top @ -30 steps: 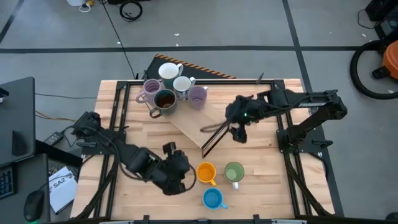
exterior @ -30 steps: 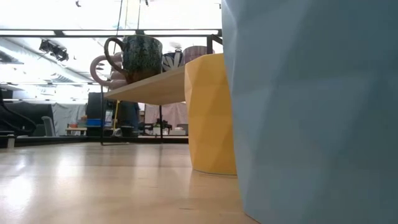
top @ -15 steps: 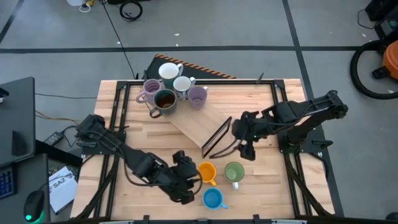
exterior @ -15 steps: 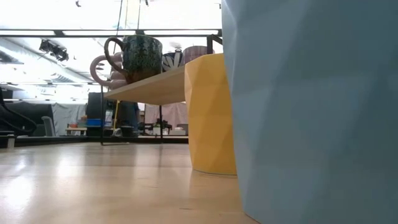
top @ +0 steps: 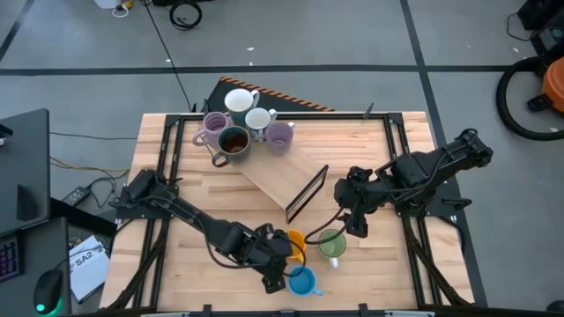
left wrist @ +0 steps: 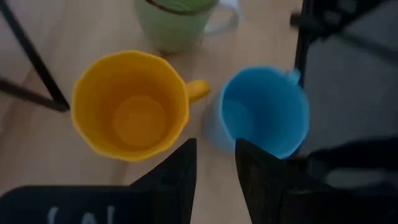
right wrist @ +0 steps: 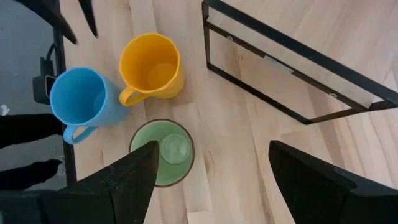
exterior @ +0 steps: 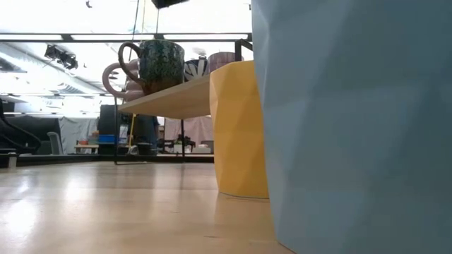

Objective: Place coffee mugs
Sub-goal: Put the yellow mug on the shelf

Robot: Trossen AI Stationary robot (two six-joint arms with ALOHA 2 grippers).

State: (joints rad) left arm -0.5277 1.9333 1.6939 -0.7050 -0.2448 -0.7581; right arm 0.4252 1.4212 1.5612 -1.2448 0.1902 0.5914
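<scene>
Mugs: eight (five shelved, three below).

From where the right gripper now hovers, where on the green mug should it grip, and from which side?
Grip the green mug by its rim wall, probably from straight above: it stands upright, mouth open, between the right gripper's open fingers, with the blue mug and orange mug apart from it.

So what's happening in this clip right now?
Two arms are putting coffee mugs onto a raised wooden shelf; five mugs already stand at its far end. Three mugs wait on the table: orange, green and blue. The left pincer hangs just beside the orange and blue mugs, fingers slightly apart, holding nothing. The right pincer hovers wide open above the green mug.
</scene>
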